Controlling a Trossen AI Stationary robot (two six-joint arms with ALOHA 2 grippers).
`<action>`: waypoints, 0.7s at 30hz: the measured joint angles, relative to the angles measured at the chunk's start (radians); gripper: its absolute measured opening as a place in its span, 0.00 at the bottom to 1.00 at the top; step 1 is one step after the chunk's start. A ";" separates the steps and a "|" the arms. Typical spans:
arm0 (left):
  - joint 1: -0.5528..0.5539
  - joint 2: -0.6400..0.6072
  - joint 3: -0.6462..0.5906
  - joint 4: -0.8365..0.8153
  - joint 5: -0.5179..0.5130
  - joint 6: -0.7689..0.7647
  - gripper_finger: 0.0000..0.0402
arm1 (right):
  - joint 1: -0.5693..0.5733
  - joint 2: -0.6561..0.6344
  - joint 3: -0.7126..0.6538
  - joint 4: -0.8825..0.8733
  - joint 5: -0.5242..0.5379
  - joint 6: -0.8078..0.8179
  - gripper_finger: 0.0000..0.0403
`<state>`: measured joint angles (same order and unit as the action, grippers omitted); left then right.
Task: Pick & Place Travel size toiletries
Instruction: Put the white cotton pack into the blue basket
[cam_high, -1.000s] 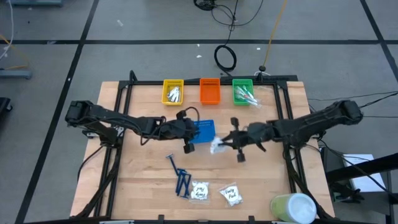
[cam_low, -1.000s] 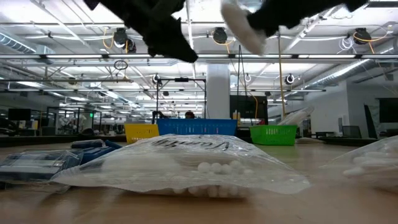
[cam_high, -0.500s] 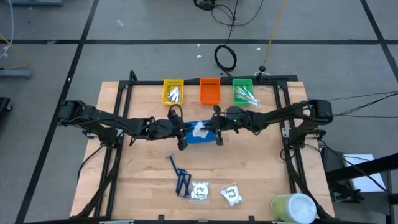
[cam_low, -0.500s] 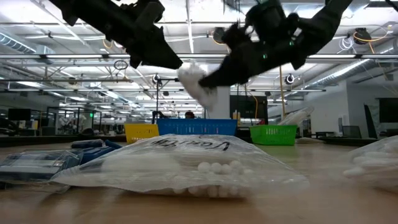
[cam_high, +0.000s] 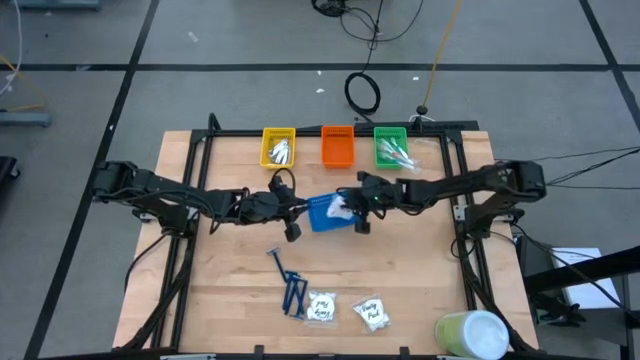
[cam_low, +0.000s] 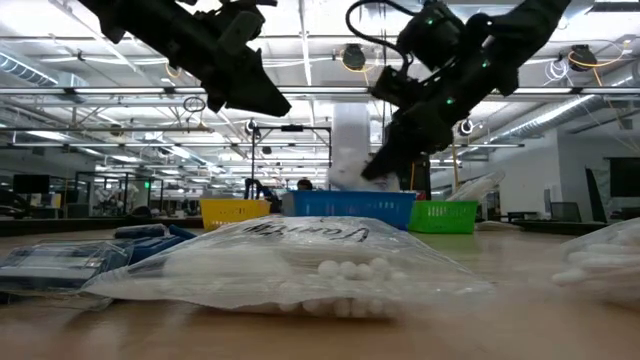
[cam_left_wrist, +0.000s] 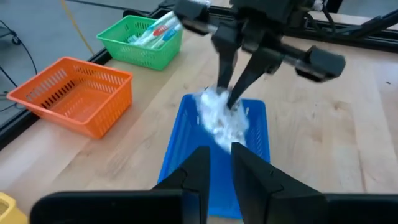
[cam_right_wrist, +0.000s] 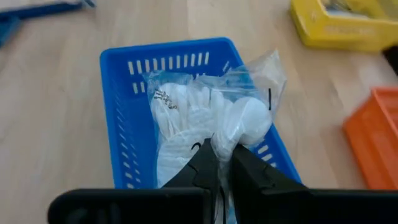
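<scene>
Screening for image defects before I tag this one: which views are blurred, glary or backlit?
Low view: ceiling lights glare, both arms read as silhouettes, and the near clear bag is soft. Left wrist view: own fingers blurred, white packet smeared over the blue tray. Right wrist view: packet sharp, fingers soft. High view: even light.

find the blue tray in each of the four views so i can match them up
High view: blue tray at table centre, between the two grippers.
Low view: mid-picture, between the yellow and green trays.
Left wrist view: centre, beyond that arm's fingers.
Right wrist view: centre, filling much of the picture.
Shared landmark: the clear packet held over it by the right gripper.
</scene>
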<state>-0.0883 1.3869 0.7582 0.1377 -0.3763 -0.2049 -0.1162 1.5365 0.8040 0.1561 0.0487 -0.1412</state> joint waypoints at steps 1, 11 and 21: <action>0.000 0.000 0.000 0.000 0.000 0.003 0.16 | 0.004 -0.018 0.000 -0.035 0.008 0.007 0.03; -0.001 0.000 0.000 -0.001 0.002 0.016 0.16 | 0.024 -0.118 0.000 -0.269 0.026 0.155 0.04; -0.001 0.000 0.000 -0.001 0.005 0.019 0.16 | 0.066 -0.087 0.000 -0.205 -0.053 0.129 0.05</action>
<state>-0.0891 1.3869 0.7586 0.1364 -0.3717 -0.1864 -0.0506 1.4490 0.8040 -0.0486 -0.0043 -0.0127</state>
